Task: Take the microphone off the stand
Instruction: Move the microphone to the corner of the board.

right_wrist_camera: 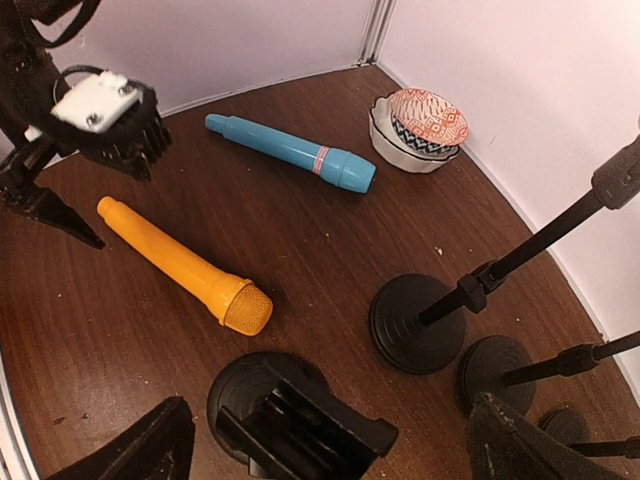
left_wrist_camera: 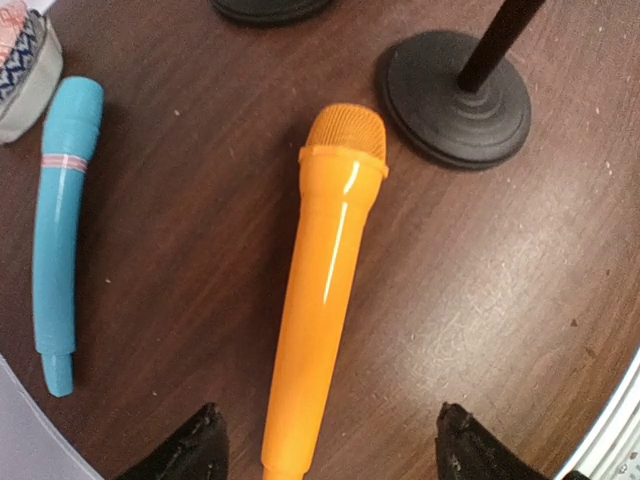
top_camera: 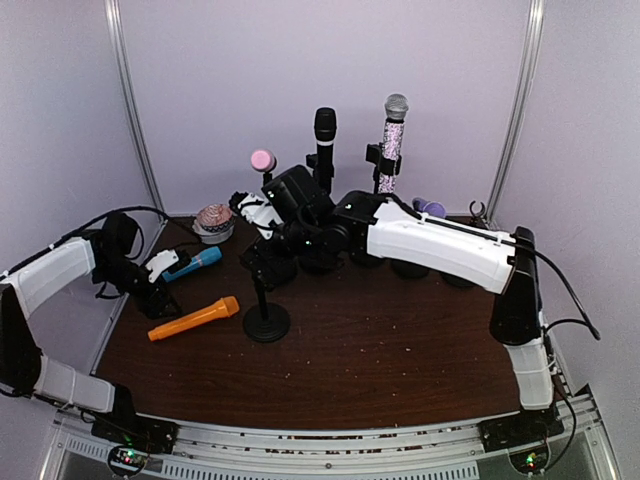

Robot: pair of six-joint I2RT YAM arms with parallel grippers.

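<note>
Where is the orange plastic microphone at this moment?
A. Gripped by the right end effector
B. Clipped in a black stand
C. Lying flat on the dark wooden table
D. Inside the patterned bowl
C: the orange plastic microphone lies flat on the dark wooden table, and the open left end effector hovers above its handle end without touching it.

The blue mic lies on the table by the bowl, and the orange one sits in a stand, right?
No: the orange mic lies on the table too, as the left wrist view shows. The blue mic is by the bowl.
</note>
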